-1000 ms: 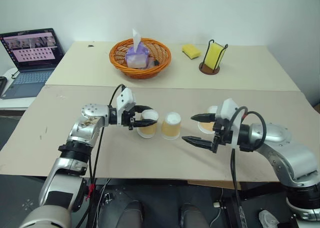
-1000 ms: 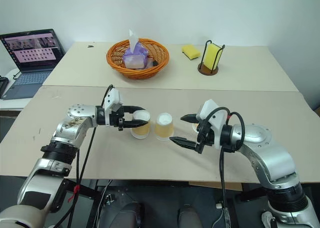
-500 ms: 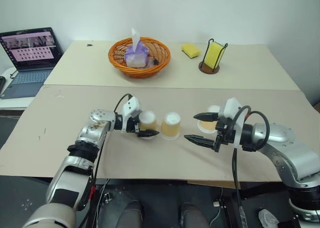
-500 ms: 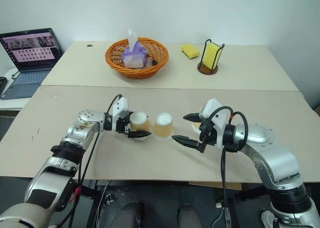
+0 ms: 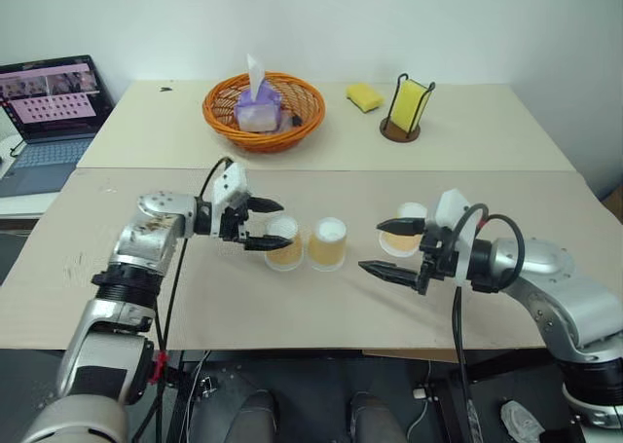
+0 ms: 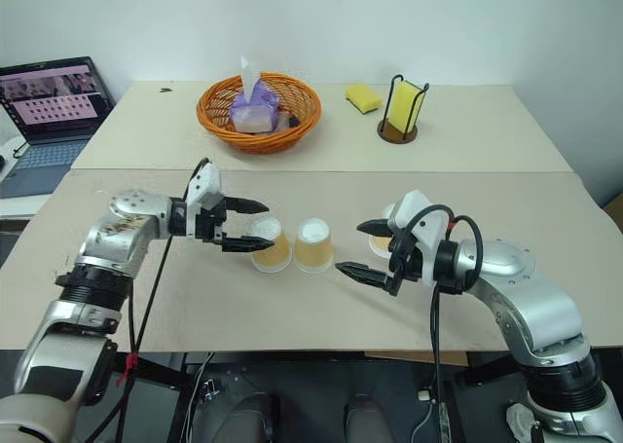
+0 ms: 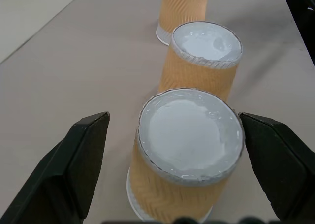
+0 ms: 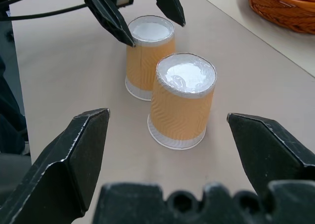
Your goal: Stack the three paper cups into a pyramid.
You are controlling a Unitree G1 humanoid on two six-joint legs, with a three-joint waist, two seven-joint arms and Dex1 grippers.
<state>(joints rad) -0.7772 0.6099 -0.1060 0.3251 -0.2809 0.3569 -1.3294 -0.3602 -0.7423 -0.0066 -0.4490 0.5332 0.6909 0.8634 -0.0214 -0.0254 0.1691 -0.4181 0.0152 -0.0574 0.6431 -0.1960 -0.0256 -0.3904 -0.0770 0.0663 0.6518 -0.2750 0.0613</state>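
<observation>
While two upturned cups sit side by side at centre, we see the left gripper spread beside them, right gripper spread by the third cup.

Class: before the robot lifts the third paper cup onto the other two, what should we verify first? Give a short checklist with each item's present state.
1. Two base cups, left cup and middle cup, upside down, side by side: ok.
2. Whether they touch: cannot tell.
3. Left pincer open, off the left cup: ok.
4. Right pincer open, holding nothing: ok.
5. Third cup behind the right pincer, upside down, not yet gripped: ok.
</observation>
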